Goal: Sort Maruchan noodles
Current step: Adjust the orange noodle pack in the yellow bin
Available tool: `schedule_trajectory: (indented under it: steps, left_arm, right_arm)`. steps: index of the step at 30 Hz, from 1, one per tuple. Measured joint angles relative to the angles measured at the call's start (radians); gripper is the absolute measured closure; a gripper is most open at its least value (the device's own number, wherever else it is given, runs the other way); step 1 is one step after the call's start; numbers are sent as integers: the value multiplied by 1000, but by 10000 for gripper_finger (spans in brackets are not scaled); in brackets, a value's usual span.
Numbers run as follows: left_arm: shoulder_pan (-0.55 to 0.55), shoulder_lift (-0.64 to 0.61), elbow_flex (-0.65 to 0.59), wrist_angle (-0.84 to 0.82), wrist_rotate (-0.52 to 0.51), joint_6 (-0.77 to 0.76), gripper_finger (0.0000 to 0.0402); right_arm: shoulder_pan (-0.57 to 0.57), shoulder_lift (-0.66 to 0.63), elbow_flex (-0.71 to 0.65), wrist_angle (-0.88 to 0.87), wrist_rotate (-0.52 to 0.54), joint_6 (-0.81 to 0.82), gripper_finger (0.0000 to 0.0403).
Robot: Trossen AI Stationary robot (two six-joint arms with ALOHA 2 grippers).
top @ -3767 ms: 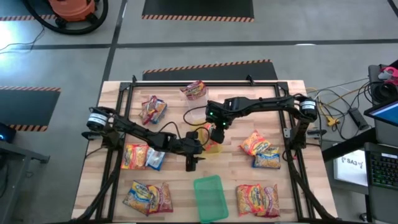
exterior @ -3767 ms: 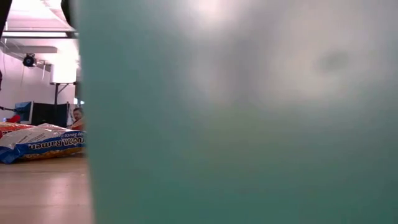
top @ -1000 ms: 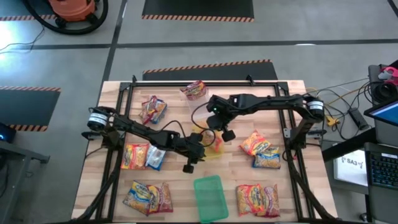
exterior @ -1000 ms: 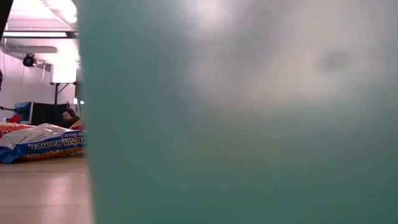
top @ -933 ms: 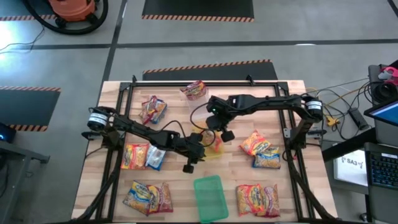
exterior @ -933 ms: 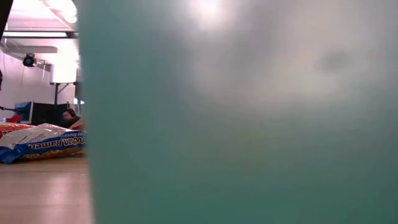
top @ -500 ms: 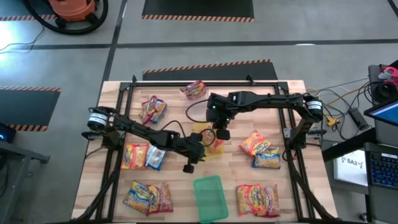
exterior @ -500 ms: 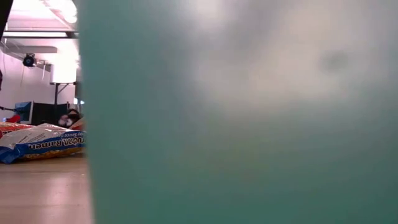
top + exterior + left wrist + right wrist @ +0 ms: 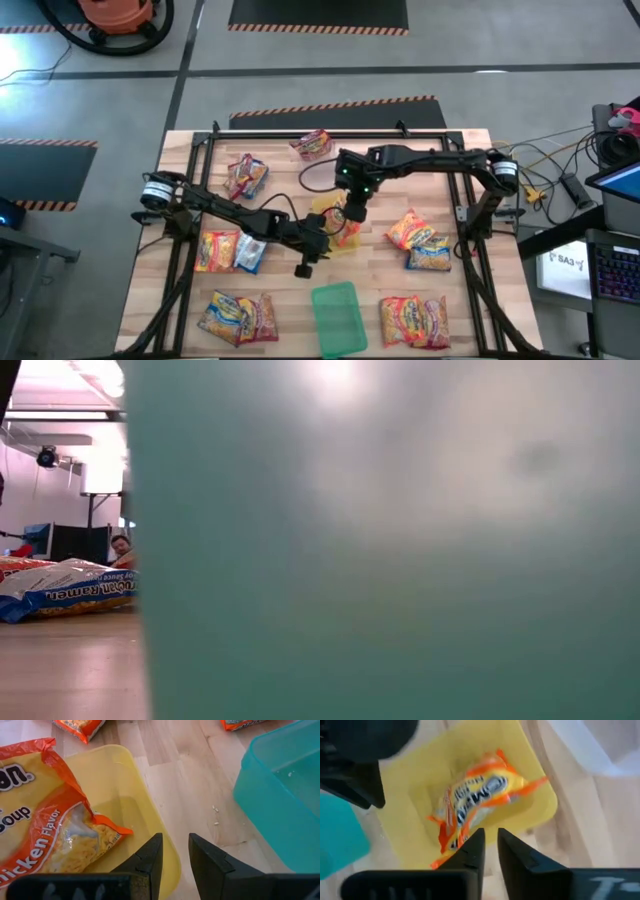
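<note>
My rig, as I see it: two black jointed arms, each base capped by a silver-ringed round motor housing. Thin black cables loop alongside the links. A small green light glows on the right wrist. The left tool [image 9: 172, 862] and right tool [image 9: 489, 851] each carry two matte black, wedge-shaped fingers.

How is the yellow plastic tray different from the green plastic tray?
The yellow plastic tray holds an orange chicken-flavour noodle packet; the green plastic tray holds none. The yellow tray lies mid-table under both grippers, the green one at the table's near edge. Both are rectangular trays.
</note>
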State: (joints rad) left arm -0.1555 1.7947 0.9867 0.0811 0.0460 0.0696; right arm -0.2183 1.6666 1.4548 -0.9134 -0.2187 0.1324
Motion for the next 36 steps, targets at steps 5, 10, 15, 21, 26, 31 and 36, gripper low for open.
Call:
schedule_trajectory:
  steps: [5,10,15,21,26,31,36]
  left_arm:
    - [0,0,0,0,0,0,326]
    - [0,0,0,0,0,0,326]
    - [-1,0,0,-1,0,0,326]
    - [0,0,0,-3,0,0,326]
    - [0,0,0,-5,0,0,326]
    - [0,0,-1,-10,0,0,326]
    - [0,0,-1,-11,0,1,326]
  right_arm:
    - [-12,34,0,-20,-25,57,298]
    - [-12,77,0,-6,-137,44,244]
    - [-12,83,0,-3,-156,14,206]
    - [-14,87,0,37,-157,-36,187]
    - [-13,133,0,78,-159,-65,186]
    - [-14,179,0,94,-187,-83,186]
    - [-13,212,0,149,-302,-118,187]
